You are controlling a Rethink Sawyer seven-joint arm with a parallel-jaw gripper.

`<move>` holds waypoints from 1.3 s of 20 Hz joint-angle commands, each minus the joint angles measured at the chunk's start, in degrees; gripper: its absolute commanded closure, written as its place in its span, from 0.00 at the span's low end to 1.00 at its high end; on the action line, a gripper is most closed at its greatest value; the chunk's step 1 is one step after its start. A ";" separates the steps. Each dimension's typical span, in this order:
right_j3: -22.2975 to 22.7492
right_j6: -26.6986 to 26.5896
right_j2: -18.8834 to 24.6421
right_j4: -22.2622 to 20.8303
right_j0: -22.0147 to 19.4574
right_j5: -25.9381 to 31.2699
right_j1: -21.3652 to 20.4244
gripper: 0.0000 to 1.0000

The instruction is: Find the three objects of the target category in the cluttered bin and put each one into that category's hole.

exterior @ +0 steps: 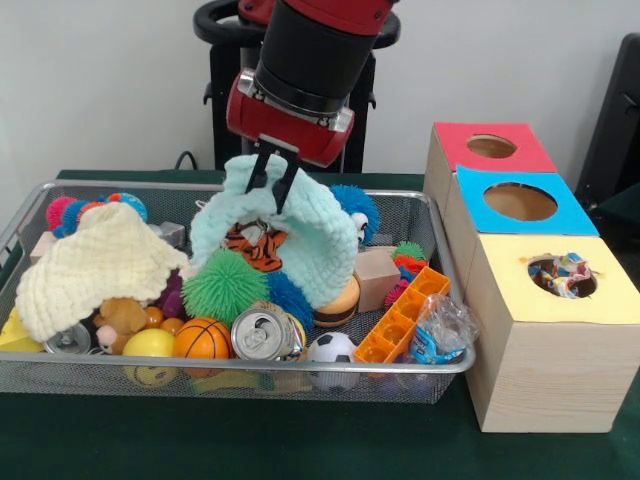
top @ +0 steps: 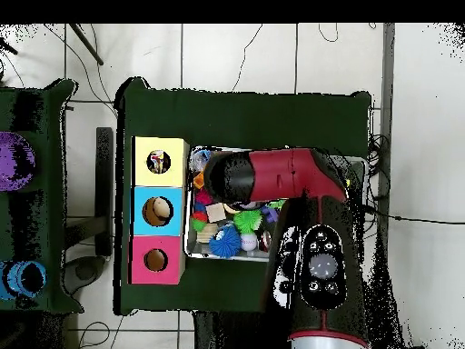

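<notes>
Plainly, we have our gripper (exterior: 273, 182) pinched together on the mint-green cloth (exterior: 300, 235), whose top fold it holds bunched above the middle of the wire bin (exterior: 440, 365); the cloth drapes over a tiger toy (exterior: 255, 247) and behind a green spiky ball (exterior: 225, 286); we judge it light, limp and easy to snag on the mesh, so a grip on a gathered fold suits it best. We cannot tell which category is the target; the yellow box (exterior: 560, 330) already shows wrappers in its hole, beside the blue box (exterior: 520, 203) and red box (exterior: 492, 148). Around us lie a cream cloth (exterior: 95, 265), a drinks can (exterior: 262, 334) and an orange tray (exterior: 402, 315); the bin is crowded, the green table (exterior: 300, 440) bare in front.
</notes>
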 commanded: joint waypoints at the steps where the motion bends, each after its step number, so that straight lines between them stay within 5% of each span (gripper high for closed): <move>1: -5.13 0.41 2.68 2.71 -0.63 10.03 1.03 1.00; 16: 10.91 13.20 -1.52 0.79 3.00 -13.75 0.93 1.00; 26: 13.77 14.03 -5.13 3.49 5.50 -20.03 2.62 1.00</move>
